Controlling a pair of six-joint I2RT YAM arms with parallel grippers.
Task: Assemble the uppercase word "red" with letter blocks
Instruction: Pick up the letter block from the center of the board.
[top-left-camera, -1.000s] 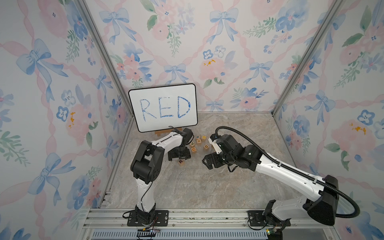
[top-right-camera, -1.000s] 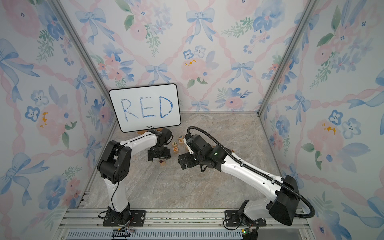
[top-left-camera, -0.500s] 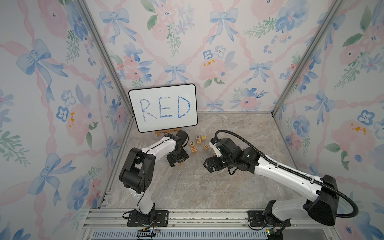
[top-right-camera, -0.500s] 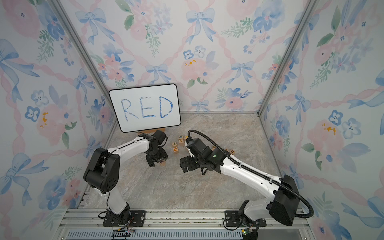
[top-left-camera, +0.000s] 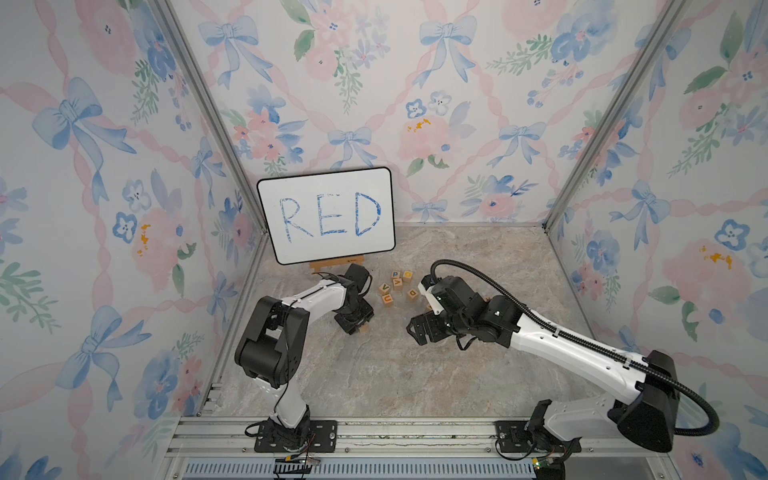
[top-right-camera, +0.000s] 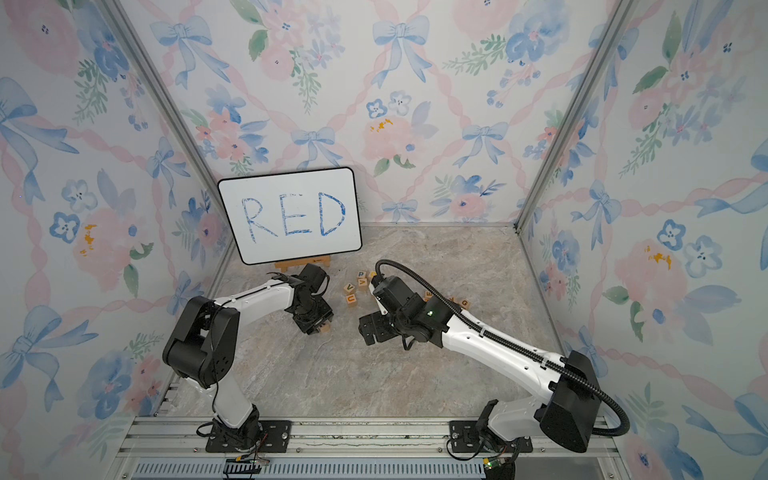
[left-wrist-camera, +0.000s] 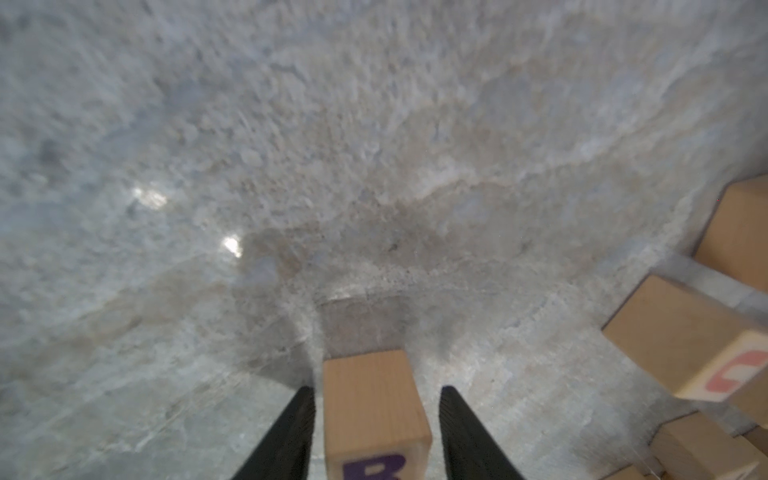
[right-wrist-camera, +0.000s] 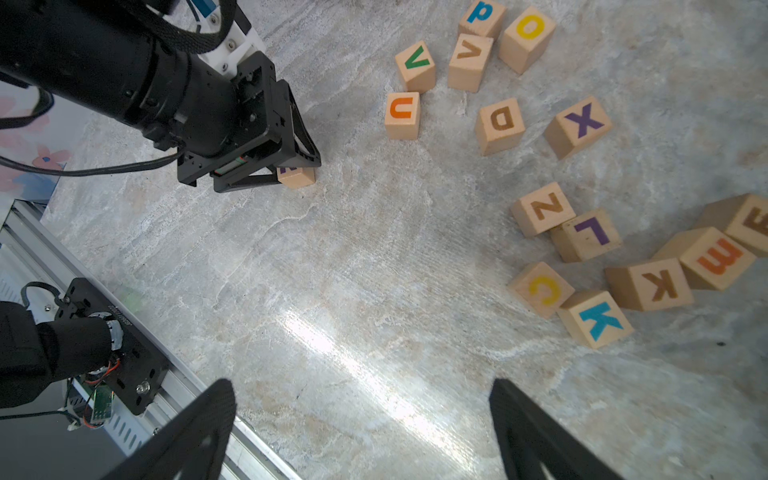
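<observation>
The R block (left-wrist-camera: 374, 415), a light-wood cube whose dark letter shows only at its top, sits on the floor between the fingers of my left gripper (left-wrist-camera: 376, 390). One finger is almost on it and the other stands a small gap off. In the right wrist view the same block (right-wrist-camera: 296, 176) peeks from under the left gripper (right-wrist-camera: 297, 170). The D block (right-wrist-camera: 500, 124) lies alone further back. The E block (right-wrist-camera: 721, 257), lettered red-orange, lies in a cluster to the right. My right gripper (right-wrist-camera: 361, 386) hangs open over bare floor, holding nothing.
Other lettered cubes lie around: U (right-wrist-camera: 402, 114), green V (right-wrist-camera: 415, 64), X (right-wrist-camera: 579, 124), Z (right-wrist-camera: 542, 208), L (right-wrist-camera: 588, 232), blue K (right-wrist-camera: 596, 318). The white board (top-left-camera: 326, 214) reading RED stands at the back left. The metal rail (right-wrist-camera: 199, 386) runs along the front edge.
The left gripper's jaws have narrowed around the R block and the gripper has come slightly forward, its elbow swinging left. The right arm has barely shifted.
</observation>
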